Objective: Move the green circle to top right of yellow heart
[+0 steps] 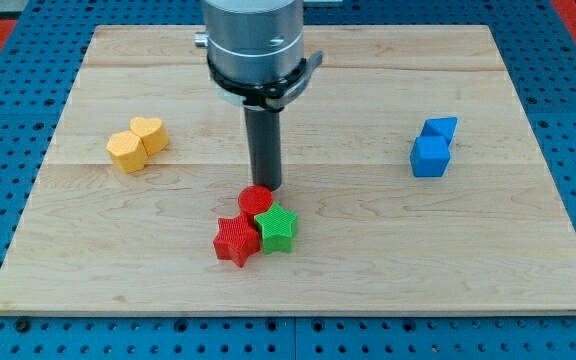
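No green circle can be made out on the board (528, 200); the only green piece showing is a green star (278, 229), wedged in a cluster with a red round block (255, 198) and a red star (235, 241) at bottom centre. My tip (266, 187), a bare rod with no pincer to open or close, stands touching or just beside the round block's upper edge. The yellow heart (149, 131), beside a yellow hexagon (125, 151), lies well apart towards the view's upper left. Two blue blocks (432, 147) sit far right.

Silver-grey ribbed cylinder, black clamp ring beneath, straight dark rod down to my tip (266, 186).
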